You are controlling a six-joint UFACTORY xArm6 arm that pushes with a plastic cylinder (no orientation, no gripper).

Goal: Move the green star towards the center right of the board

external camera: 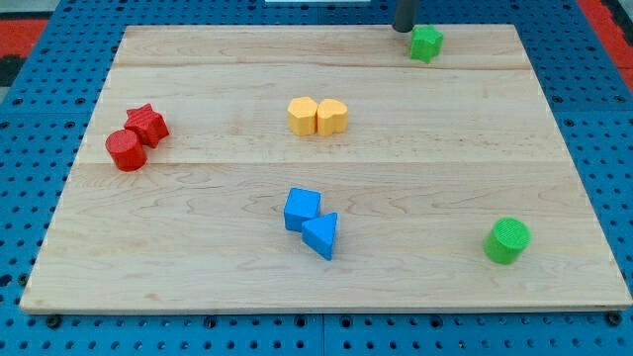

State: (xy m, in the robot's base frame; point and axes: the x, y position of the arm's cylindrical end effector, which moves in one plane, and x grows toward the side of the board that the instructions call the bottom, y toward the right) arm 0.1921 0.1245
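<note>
The small green star-shaped block (426, 43) sits at the upper right of the pale wooden board (198, 257), my tip (405, 30) just beside its upper-left edge. There's no gripper, only a dark rod. An off-centre push could spin the star away. The rod's upper length is cut off.
</note>
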